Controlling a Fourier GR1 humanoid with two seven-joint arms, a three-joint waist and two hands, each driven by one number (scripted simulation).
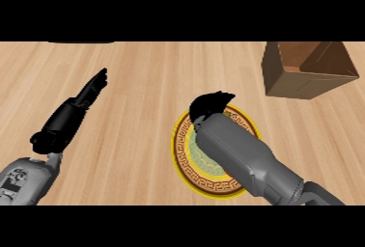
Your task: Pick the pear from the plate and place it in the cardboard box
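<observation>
A round plate (184,166) with a yellow rim and a patterned centre lies on the wooden counter at centre. My right forearm crosses it, and my right hand (209,106) sits over the plate's far edge with its fingers curled downward. The pear does not show; it is hidden under that curled hand. The cardboard box (306,72) stands open at the back right, well apart from the hand. My left hand (75,111) rests at the left with its fingers straight, pointing away and holding nothing.
The wooden counter (143,67) stretches bare between the plate and the box and across the back. A dark shape (80,42) shows at the far left edge.
</observation>
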